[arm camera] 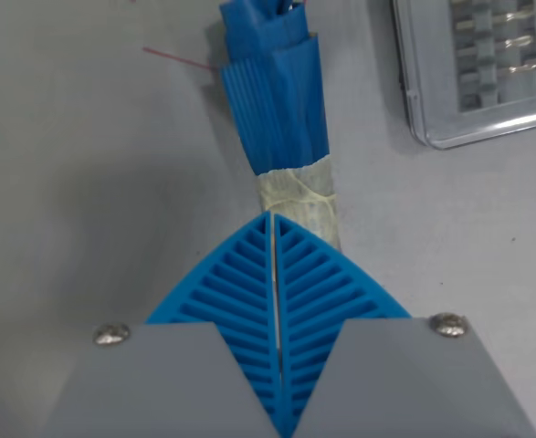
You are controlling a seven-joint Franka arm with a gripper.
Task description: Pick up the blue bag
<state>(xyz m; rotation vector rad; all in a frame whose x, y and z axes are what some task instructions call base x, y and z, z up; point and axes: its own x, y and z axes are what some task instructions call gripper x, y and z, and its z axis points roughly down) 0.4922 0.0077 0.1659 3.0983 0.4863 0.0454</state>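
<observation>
Grey tabletop (76,182) fills the wrist view, matte and uniform.

Item count, from the wrist view's left to its right:
- One thin red line (178,59) on the surface at 11 o'clock, whether thread or mark cannot be told.
- One blue bag (275,105) running from 12 o'clock down to the centre. It is bunched into a narrow pleated bundle, with a band of pale tape (297,196) wrapped around its lower end.
- One gripper (275,228) at 6 o'clock, made of two blue ribbed fingers (231,292) mounted on grey brackets, each bracket carrying one silver screw (two screws in total).
- One clear plastic case (478,73) at 1 to 2 o'clock, cut off by the frame edge. It holds rows of small grey and metallic parts; their kind is too blurred to tell.

Gripper state: the two fingers meet along a thin central seam, tips pressed together at a point. The taped end of the blue bag passes under the tips; whether it is pinched between them cannot be told.

The case lies well apart from the bag.
</observation>
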